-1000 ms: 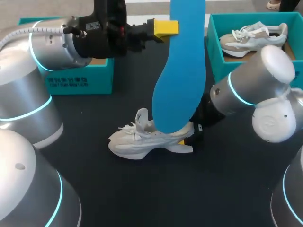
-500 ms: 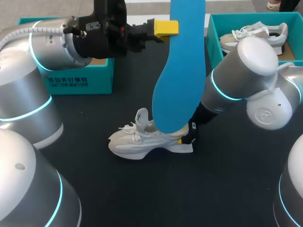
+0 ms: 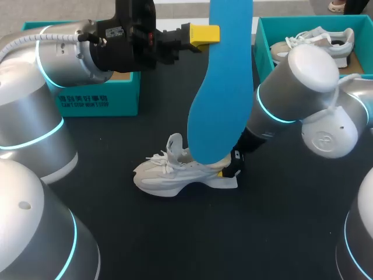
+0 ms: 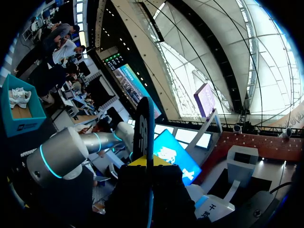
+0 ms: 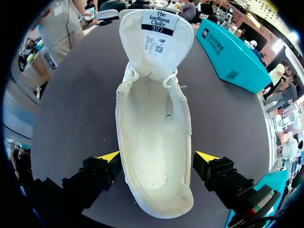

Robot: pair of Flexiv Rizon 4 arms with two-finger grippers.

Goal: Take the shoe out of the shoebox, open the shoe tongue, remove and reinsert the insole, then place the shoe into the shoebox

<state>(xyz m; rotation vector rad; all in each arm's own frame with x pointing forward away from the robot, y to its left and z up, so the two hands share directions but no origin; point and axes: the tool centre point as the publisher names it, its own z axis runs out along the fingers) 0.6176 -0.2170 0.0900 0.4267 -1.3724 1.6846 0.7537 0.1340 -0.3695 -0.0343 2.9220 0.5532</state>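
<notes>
Nearest the camera, bare black table top (image 3: pixel 192 239) lies open in front of the white mesh sneaker (image 3: pixel 169 175), which sits on its sole near the table's middle, toe toward my left. In the head view its opening and heel collar are hidden behind the lower end of the long blue foam insole (image 3: pixel 221 87). Of the right gripper (image 3: pixel 228 170) only a scrap of yellow and a black finger show at the heel, under the right arm (image 3: pixel 297 87).

The right wrist view shows more: the sneaker (image 5: pixel 152 142) lies lengthwise ahead, its tongue (image 5: pixel 156 33) folded up and back and its pale inside bare. The right gripper (image 5: pixel 158 157) is spread wide, one yellow tip on each side of the heel. A sliver of table shows beside one tip, so it grips nothing.

Higher up, the left gripper (image 3: pixel 204 34) is clamped on the insole, which hangs upright with its top cut off at the view's edge. In the left wrist view the insole (image 4: pixel 145 128) shows edge-on, pinched in the left gripper (image 4: pixel 146 164).

Farther back at the left stands a teal cardboard shoebox (image 3: pixel 99 99), its inside hidden by the left arm (image 3: pixel 70 52). A second teal shoebox (image 3: pixel 267 64) at the far right holds another pale sneaker (image 3: pixel 315 46). Open table runs between the two boxes.
</notes>
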